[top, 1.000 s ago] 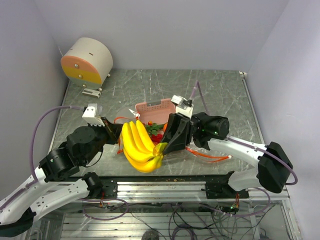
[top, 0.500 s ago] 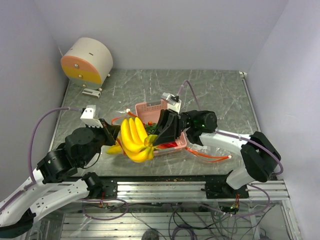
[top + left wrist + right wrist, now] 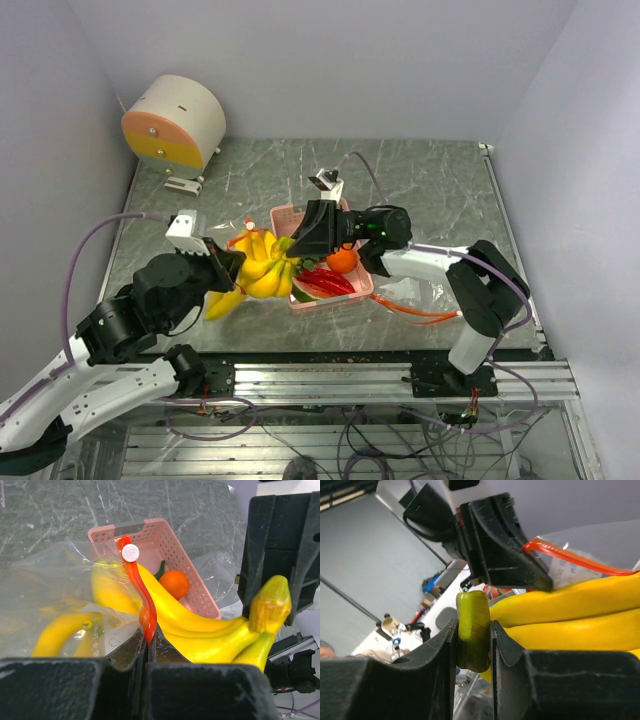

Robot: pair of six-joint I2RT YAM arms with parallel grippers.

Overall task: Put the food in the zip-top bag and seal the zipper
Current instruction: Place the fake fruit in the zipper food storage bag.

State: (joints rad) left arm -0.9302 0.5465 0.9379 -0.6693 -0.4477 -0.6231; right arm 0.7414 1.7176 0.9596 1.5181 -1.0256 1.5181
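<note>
Robot lab bench: aluminium rail [image 3: 330, 376], dangling cables [image 3: 352, 440], plain walls [image 3: 300, 60].

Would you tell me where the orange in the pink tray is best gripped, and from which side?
Probably across its widest middle, coming straight down from above: the orange is round, and the tray walls and chili peppers crowd its sides.

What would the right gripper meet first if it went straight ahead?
Probably the left gripper, pinching the orange strip of the bag just beyond the held banana stem; depth is unclear.
</note>
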